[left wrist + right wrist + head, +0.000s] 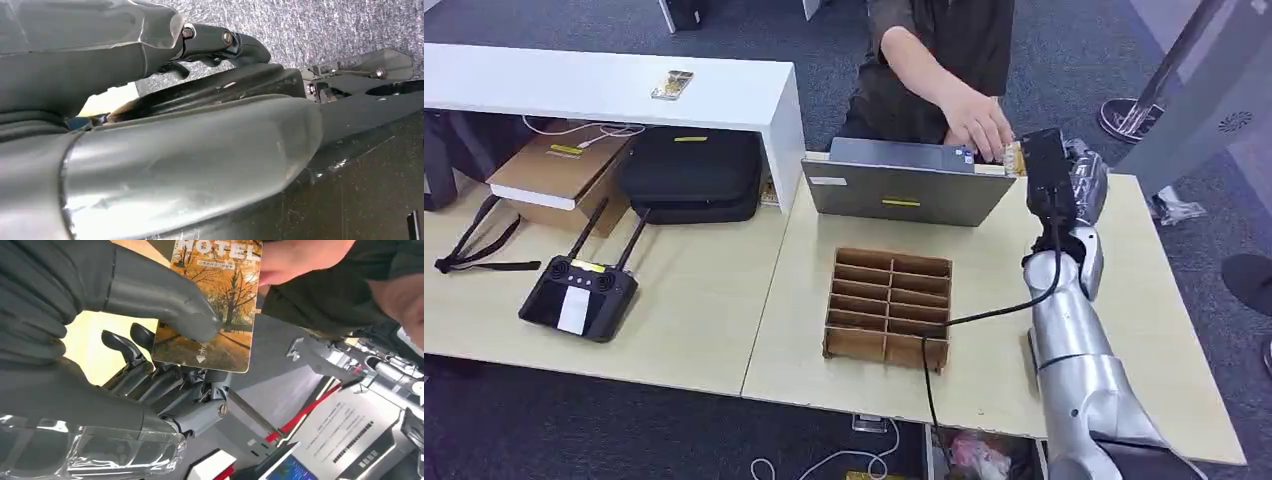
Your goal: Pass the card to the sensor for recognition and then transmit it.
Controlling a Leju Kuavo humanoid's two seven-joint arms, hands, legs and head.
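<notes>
Just beyond the laptop (902,190), the robot's right hand (165,355) pinches the hotel card (212,305) between thumb and fingers while a person's hand (977,125) grasps its far end; releasing late risks a tug or drop.

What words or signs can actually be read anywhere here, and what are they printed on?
"HOTEL": on the card pinched by the right robot hand.
Small line under it: too small to read.
Small arrow mark near the card's lower edge.
Printed sheet with lines and a barcode: blurred.
Yellow label on the laptop: unreadable.
</notes>
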